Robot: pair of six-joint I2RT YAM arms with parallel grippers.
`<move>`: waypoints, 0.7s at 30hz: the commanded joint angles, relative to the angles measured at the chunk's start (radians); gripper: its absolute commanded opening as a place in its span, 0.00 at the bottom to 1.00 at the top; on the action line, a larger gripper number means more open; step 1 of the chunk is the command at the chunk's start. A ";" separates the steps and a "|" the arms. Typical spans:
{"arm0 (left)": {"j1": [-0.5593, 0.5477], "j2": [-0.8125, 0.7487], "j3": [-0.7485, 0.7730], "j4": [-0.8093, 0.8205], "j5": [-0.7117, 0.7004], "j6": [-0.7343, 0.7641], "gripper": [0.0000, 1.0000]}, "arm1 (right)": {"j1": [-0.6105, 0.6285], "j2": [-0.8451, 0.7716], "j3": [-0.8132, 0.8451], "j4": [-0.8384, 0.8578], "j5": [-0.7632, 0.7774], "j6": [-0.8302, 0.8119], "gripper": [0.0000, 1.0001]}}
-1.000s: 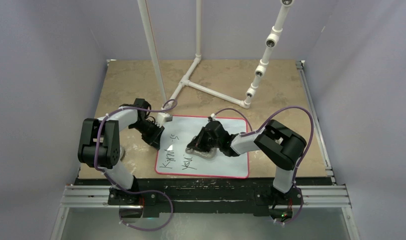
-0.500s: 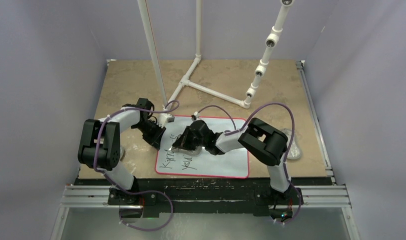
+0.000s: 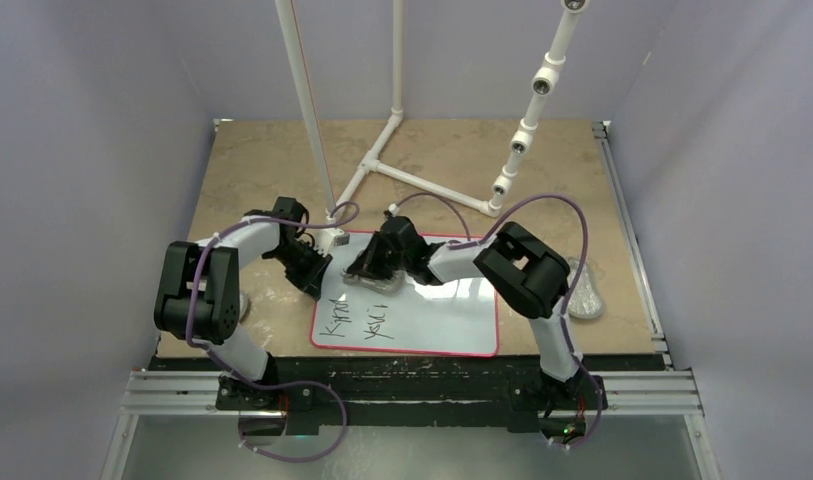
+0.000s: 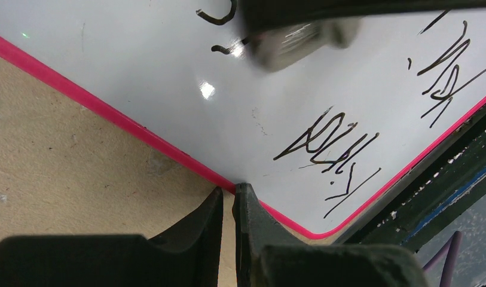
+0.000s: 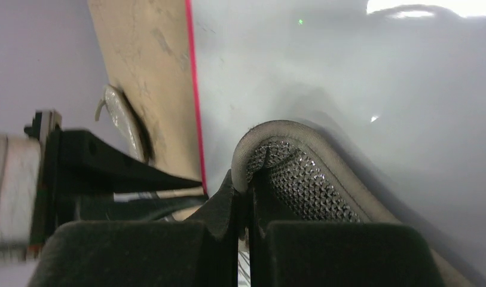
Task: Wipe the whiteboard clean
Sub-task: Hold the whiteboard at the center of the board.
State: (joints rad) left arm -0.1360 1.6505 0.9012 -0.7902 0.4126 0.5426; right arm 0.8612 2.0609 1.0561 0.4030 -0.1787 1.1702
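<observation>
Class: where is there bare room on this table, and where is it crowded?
Free: far-left table, between wall and white pipe frame; far right, past the jointed pipe. Crowded: the whiteboard corner where left gripper, right gripper and pad cluster.

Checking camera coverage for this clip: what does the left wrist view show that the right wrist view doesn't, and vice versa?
Left wrist only: black handwriting and the board's rounded near corner. Right wrist only: the pad in sharp detail, its mesh pinched in the shut right gripper. Both: the whiteboard, its red border, the tan table, and the pad, though it is only a blur in the left wrist view.
</observation>
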 commanded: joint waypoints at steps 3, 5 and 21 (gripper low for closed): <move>-0.020 0.077 -0.074 0.230 -0.151 0.097 0.00 | 0.074 0.190 0.163 -0.367 0.121 -0.098 0.00; -0.020 0.078 -0.076 0.231 -0.154 0.097 0.00 | 0.073 0.164 0.088 -0.362 0.093 -0.081 0.00; -0.022 0.075 -0.084 0.244 -0.177 0.098 0.00 | 0.128 0.133 -0.056 -0.305 0.156 -0.144 0.00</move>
State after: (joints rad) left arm -0.1379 1.6432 0.8898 -0.7780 0.4088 0.5426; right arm 0.8604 1.9934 0.9020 0.4873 -0.1226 1.1606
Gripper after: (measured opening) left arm 0.106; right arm 0.026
